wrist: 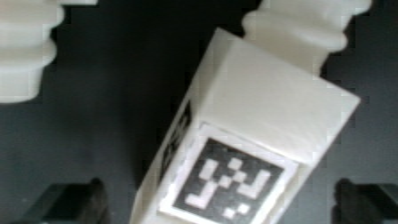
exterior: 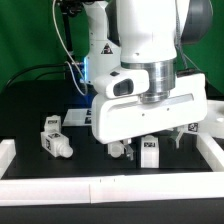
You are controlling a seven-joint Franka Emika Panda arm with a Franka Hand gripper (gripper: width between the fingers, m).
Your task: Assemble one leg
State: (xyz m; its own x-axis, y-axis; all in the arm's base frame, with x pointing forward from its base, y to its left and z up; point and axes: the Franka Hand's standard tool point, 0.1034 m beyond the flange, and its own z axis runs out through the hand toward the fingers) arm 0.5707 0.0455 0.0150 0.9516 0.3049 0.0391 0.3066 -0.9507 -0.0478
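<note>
the spread claw point(wrist: 217, 199) hangs over 1 tilted leg point(wrist: 249, 120).

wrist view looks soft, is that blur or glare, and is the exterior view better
Wrist view: blur, the leg and its tag soft-edged, the ribbed white parts behind washed out and unfocused. Exterior view: sharper, evenly lit, though the arm's white housing glares a little.
</note>
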